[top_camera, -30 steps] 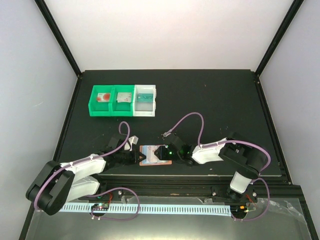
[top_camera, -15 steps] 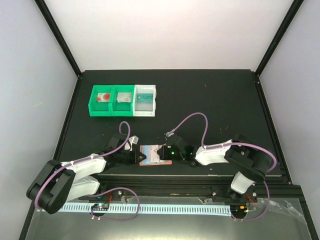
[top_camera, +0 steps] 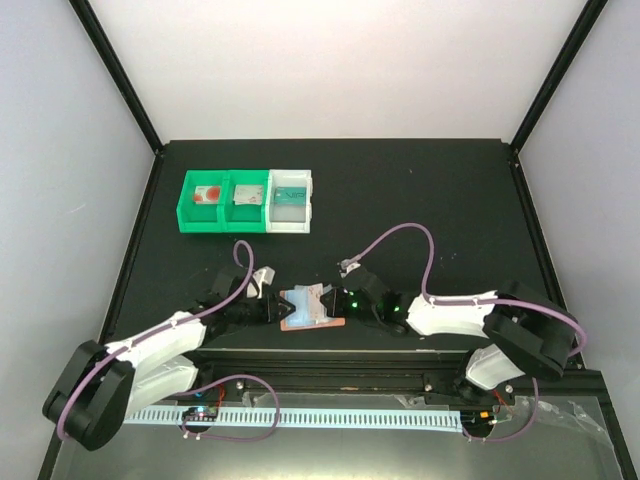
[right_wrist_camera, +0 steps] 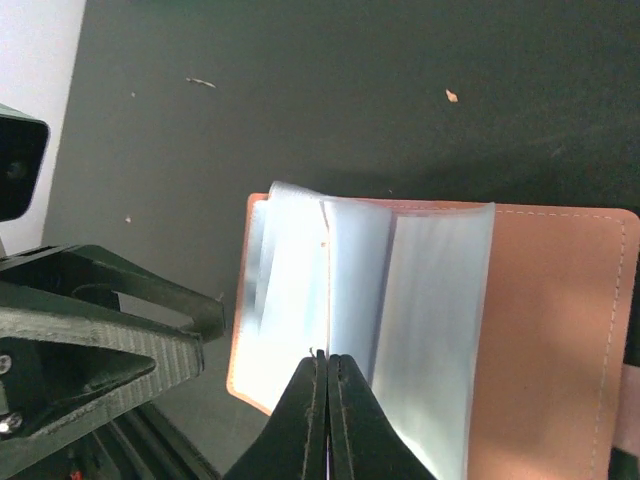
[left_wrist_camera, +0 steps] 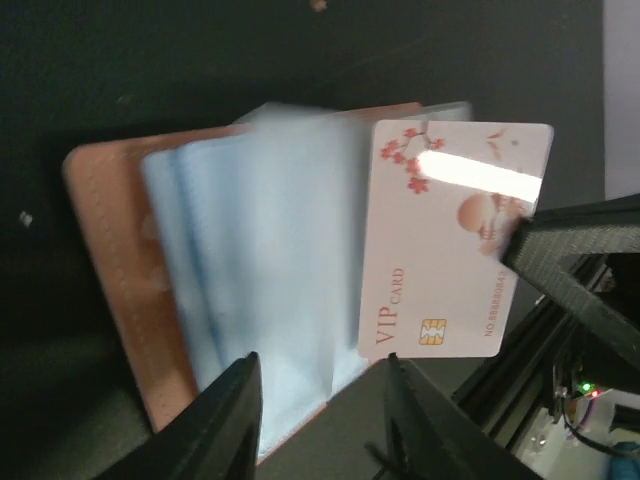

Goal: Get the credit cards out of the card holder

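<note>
both arms are now lying lower and flatter along the near edge than a second ago, with the right elbow swung out toward 4 o'clock. the left gripper (left_wrist_camera: pixel 320 370), which was shut, is now standing open, and an edge of the flat salmon-pink rectangular card holder (left_wrist_camera: pixel 110 260) is showing in the gap between its black fingers (left_wrist_camera: pixel 235 410). the holder's light-blue clear plastic sleeves (right_wrist_camera: pixel 430 300), flat before, are now fanning upward. the holder is resting on the black table (top_camera: pixel 430 200) at about 6 o'clock, close to the front rail, between the two grippers. the right gripper (right_wrist_camera: pixel 325 358) is pressing its jaws fully together and pinching the white plastic vip card with red blossoms (left_wrist_camera: pixel 450 250) by its outer edge. seen from the left wrist, that card is sticking out at the holder's 3 o'clock side, its inner edge still overlapping the sleeves. far off at 10 o'clock, two joined green open bins (top_camera: pixel 222 222) and a white open bin (top_camera: pixel 290 224) are sitting in a row. a white card with a red disc (top_camera: pixel 208 195) is lying in the leftmost green bin, and a teal card (top_camera: pixel 291 191) is lying in the white one.
</note>
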Robot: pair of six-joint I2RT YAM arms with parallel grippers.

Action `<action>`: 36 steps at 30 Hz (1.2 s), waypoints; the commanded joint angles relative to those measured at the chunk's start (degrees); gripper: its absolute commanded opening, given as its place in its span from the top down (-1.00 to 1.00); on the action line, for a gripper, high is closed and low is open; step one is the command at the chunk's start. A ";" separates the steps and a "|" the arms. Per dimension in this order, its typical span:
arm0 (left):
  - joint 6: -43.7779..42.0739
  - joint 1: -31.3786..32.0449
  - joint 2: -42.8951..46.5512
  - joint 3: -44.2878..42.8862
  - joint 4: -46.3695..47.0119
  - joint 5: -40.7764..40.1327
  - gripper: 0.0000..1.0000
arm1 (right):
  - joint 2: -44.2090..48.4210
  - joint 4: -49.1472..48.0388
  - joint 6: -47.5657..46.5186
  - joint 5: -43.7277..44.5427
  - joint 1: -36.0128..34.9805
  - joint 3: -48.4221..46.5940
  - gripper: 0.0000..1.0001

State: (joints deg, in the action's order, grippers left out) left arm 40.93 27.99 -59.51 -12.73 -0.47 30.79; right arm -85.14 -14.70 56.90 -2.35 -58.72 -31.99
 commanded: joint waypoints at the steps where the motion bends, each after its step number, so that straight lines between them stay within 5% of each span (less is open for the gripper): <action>1: 1.11 0.10 5.63 -3.70 -4.01 -0.21 0.14 | 3.70 2.00 -0.46 2.16 0.36 0.22 0.98; 8: 3.98 0.07 11.73 -5.38 -5.55 2.08 -0.32 | 7.61 1.49 0.91 0.57 0.35 -0.91 0.98; 22: 13.24 0.21 18.61 -5.03 1.48 8.13 -0.39 | 17.47 -5.43 8.74 -0.78 0.27 -0.21 0.98; 24: 14.97 0.12 19.92 -5.11 2.81 8.61 -0.30 | 18.72 -7.44 9.63 -0.56 0.21 0.75 0.98; 29: 19.99 0.21 22.86 -3.51 9.30 9.97 0.32 | 19.74 -9.32 10.25 -1.89 0.18 1.56 0.98; 36: 27.22 0.08 21.31 1.31 21.71 13.12 0.69 | 19.33 -12.72 12.28 -3.28 -0.16 3.18 0.98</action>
State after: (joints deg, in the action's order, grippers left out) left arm 63.16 27.99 -37.28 -12.86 12.21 40.45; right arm -66.00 -23.70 67.90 -4.80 -58.70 -29.67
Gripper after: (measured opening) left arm 0.200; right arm 0.011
